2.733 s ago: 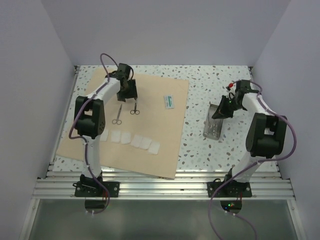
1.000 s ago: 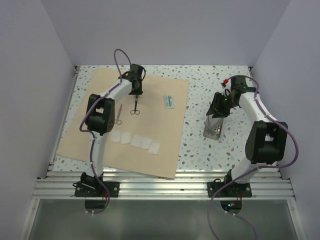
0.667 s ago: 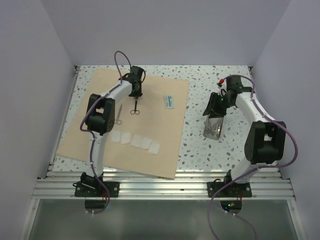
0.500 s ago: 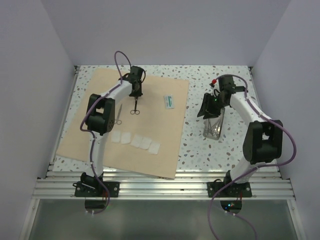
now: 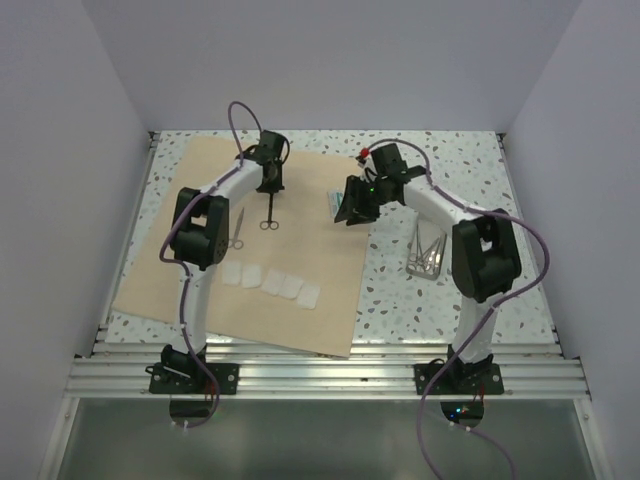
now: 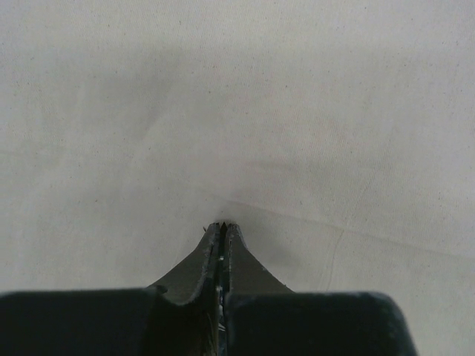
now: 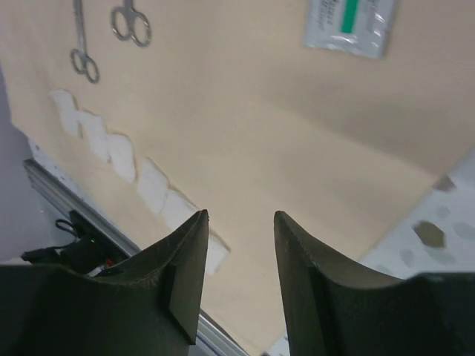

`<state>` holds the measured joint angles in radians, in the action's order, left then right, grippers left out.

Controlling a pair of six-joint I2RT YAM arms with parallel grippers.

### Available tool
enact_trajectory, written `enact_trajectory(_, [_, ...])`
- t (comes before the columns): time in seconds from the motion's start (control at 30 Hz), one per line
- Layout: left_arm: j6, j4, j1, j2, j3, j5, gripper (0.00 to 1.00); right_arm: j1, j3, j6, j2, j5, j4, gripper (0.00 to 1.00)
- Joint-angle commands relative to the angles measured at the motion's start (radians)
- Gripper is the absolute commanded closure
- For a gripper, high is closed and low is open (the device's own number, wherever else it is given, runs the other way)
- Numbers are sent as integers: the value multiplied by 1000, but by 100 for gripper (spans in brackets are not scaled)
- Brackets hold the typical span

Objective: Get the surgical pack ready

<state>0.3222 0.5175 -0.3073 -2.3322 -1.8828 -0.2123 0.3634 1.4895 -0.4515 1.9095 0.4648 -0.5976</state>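
Your left hand [image 6: 221,227] is pressed together, tip down on the tan wrap sheet [image 5: 320,290] at the far end of the scissors [image 5: 268,212]; whether it pinches them you cannot tell; your right hand [image 7: 239,215] stands apart, empty, above the sheet's right edge; the steel tray [image 5: 415,270] sits on the speckled surface [image 5: 400,300].

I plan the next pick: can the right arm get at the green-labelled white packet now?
Probably yes. The right pincer hangs open and empty over the tan sheet, and the packet lies flat just ahead, with nothing on it or between them.
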Motion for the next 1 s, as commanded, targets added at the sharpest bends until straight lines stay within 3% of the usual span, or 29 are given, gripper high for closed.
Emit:
enact_trajectory(0.0, [17,82,19,13,-62,19,100,66,26,-166,89,87,295,53])
enact_trajectory(0.03, [20,91,20,19,-64,33,100,80,25,-193,115,92,414,52])
enact_trajectory(0.23, [32,121,20,79,-22,71,100,152,139,-322,330,90,642,46])
enact_trajectory(0.67, [26,124,31,200,105,143,100,252,342,-401,549,63,771,43])
enact_trajectory(0.97, [41,118,31,226,119,186,100,272,308,-449,562,69,855,49])
